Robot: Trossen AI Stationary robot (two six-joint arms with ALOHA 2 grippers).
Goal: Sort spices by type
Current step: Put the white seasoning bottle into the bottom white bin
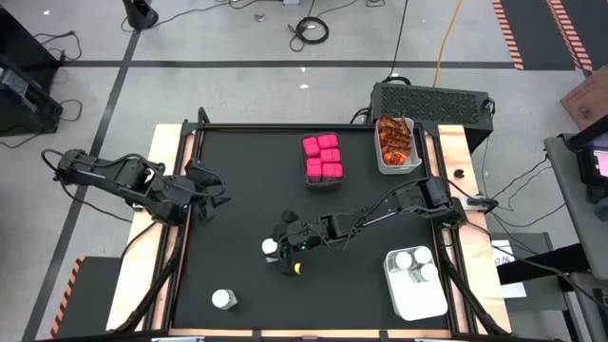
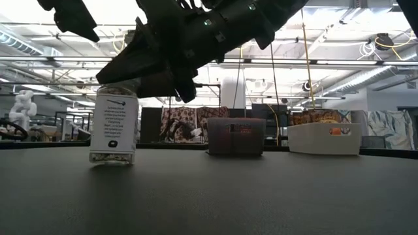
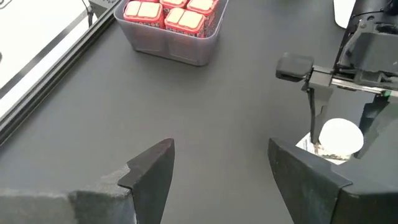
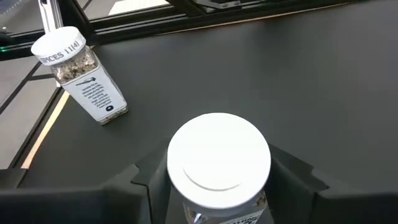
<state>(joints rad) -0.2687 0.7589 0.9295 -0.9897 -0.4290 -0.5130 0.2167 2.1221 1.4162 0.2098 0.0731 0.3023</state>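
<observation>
A clear spice jar with a white round lid (image 4: 219, 158) stands on the black table near its middle (image 1: 271, 247), its base on the top (image 2: 113, 156). My right gripper (image 1: 282, 249) reaches in from the table's right and is shut on it. A second jar (image 4: 81, 74) stands by the near edge (image 1: 223, 299). Pink cube packs fill a clear tray (image 1: 323, 159) and orange-red sachets a white bin (image 1: 396, 142). More jars sit in another white bin (image 1: 415, 266). My left gripper (image 1: 211, 195) hovers open at the table's left, holding nothing (image 3: 221, 168). My right gripper pinches the jar at its top, around the white lid (image 4: 177, 168), one finger on each side. The fingers (image 3: 314, 121) slant down at it from the table's right. The jar stands upright with its base on the table (image 2: 113, 160).
The three containers line the table's far and right sides. Wooden rails (image 1: 169, 237) frame the black top. Bare table lies between the left gripper and the held jar, and along the near edge right of the loose jar.
</observation>
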